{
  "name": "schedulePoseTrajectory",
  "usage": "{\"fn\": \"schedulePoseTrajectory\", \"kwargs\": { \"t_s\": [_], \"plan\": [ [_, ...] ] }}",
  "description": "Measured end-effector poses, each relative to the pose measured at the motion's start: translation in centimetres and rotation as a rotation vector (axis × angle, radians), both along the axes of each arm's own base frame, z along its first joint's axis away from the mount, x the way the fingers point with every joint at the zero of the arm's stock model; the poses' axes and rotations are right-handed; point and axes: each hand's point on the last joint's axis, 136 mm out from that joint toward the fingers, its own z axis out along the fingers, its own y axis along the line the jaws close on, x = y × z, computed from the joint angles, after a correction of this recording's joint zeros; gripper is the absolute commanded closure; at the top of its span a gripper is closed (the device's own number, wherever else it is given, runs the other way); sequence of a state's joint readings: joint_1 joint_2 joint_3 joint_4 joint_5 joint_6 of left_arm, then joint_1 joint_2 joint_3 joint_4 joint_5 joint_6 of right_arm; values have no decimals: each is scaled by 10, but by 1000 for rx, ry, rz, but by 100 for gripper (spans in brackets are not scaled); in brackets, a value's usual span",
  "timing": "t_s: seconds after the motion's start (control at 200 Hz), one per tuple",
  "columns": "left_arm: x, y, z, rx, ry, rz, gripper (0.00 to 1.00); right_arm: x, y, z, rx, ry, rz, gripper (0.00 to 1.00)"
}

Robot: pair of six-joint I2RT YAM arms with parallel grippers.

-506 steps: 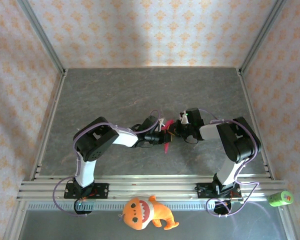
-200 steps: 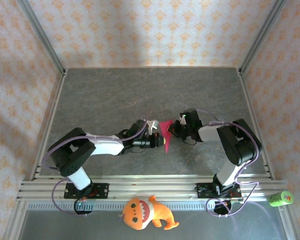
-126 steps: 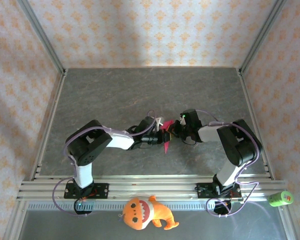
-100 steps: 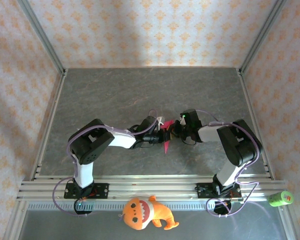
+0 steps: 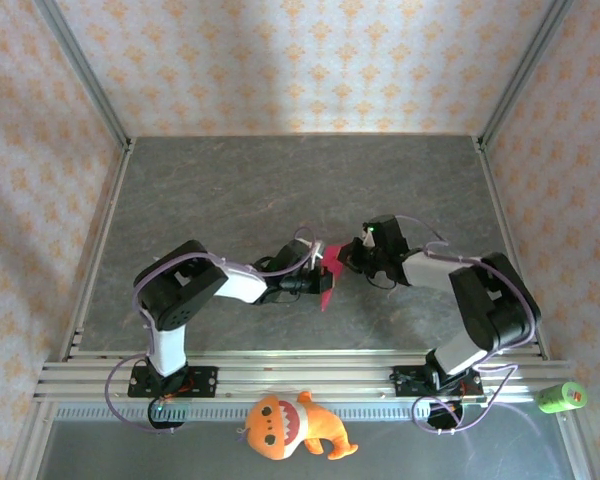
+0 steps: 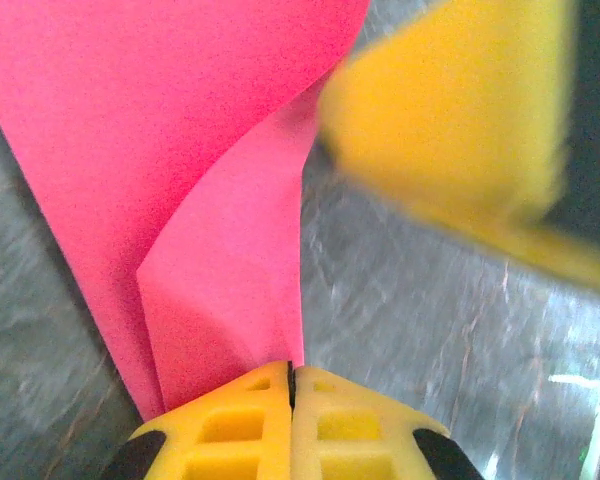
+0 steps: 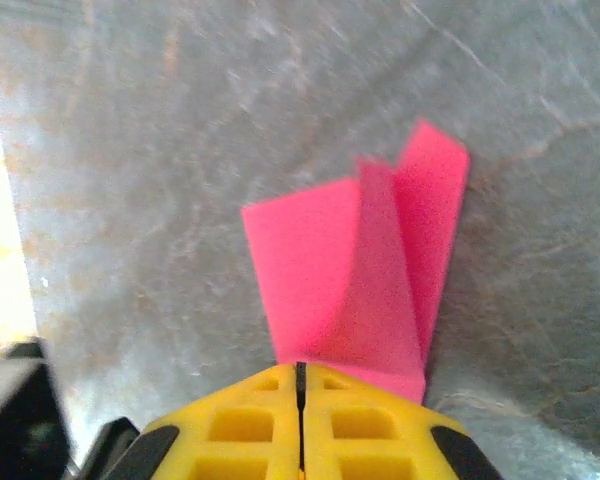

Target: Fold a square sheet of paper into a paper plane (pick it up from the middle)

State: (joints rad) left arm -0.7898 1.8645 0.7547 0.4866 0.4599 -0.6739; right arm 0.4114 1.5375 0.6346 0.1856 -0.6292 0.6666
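Paper [image 7: 360,270], pinched in both my left claw [image 6: 291,385] and right claw [image 7: 301,385], could tear or crumple if I pull them apart.

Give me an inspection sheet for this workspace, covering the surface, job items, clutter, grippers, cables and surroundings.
Surface: grey marbled table, no marks or spills seen.
Job's things: magenta sheet of paper, partly folded, its layers curling apart, held between both grippers.
Clutter: orange plush toy and green cylinder, both on the near ledge, off the table.
Grippers: left gripper shut on the paper; right gripper shut on it too.
Cables: lilac cables loop along both arms; snags nothing seen.
Surroundings: patterned walls, aluminium frame rail.
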Motion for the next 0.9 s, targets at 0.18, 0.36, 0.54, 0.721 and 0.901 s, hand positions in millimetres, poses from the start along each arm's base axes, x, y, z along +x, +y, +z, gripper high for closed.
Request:
{"fn": "schedulePoseTrajectory", "kwargs": {
  "t_s": [0.18,0.36,0.54,0.721,0.901],
  "plan": [
    [-17,19,-1,42,-27,-67,100,-1,3,7,-16,-50,42,99],
    [-19,22,-1,43,-30,-96,100,-20,20,-2,-32,-48,155,100],
    [-19,22,-1,41,-27,-98,100,-33,32,-4,-24,-65,255,100],
    [-20,21,-1,34,-16,-106,100,-41,29,-36,-86,7,305,100],
    [-20,21,-2,36,-15,-105,100,-30,32,-37,-81,9,309,100]
  ]
}}
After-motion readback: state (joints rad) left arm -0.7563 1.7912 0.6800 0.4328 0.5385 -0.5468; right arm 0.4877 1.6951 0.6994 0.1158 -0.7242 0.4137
